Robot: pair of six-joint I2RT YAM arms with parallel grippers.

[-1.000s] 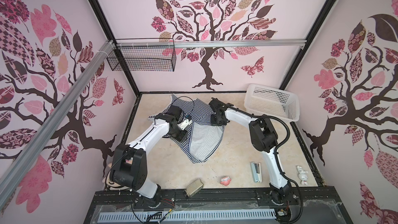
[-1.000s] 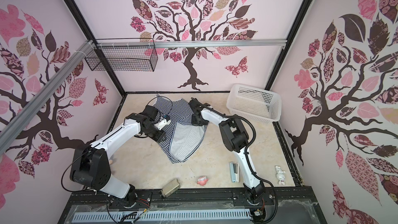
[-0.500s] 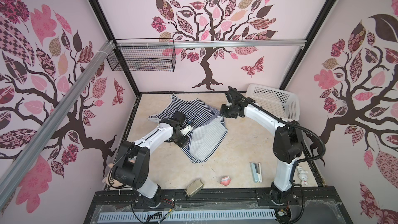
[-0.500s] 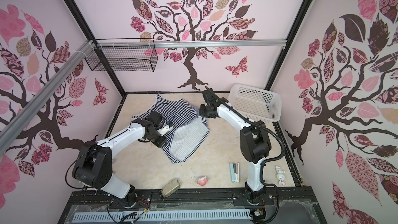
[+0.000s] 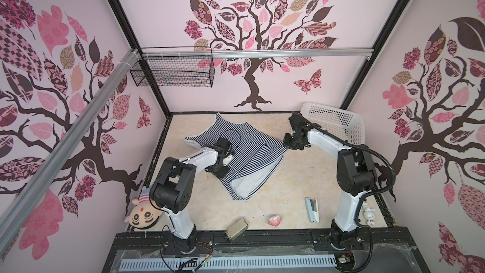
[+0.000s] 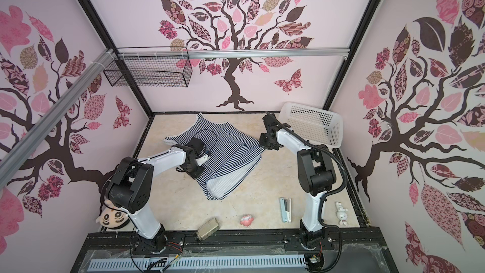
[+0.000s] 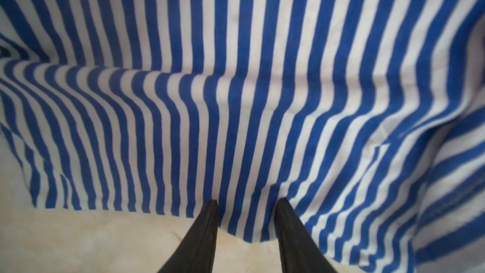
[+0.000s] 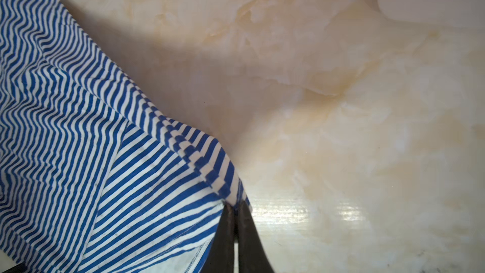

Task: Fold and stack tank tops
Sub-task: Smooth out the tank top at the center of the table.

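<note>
One navy-and-white striped tank top (image 5: 252,151) (image 6: 231,151) lies spread across the back middle of the table, its paler inside showing at the near end. My left gripper (image 5: 219,173) (image 6: 194,173) rests at the top's left edge. In the left wrist view the left gripper (image 7: 246,203) stands open, its fingertips (image 7: 211,206) on the striped cloth (image 7: 236,101) just past the edge. My right gripper (image 5: 287,144) (image 6: 262,144) is at the top's right corner. The right wrist view shows the right gripper (image 8: 235,204) shut on that corner of the cloth (image 8: 78,140).
A white plastic basket (image 5: 333,122) stands at the back right, close behind the right arm. Near the front edge lie a tan box (image 5: 236,228), a pink toy (image 5: 274,220), a stapler (image 5: 311,210) and a white rabbit figure (image 5: 368,212). A plush doll (image 5: 143,214) sits front left.
My right gripper has drawn the tank top's corner to the right, towards the basket, and the cloth now lies wider. The left gripper has stayed at the left edge.
</note>
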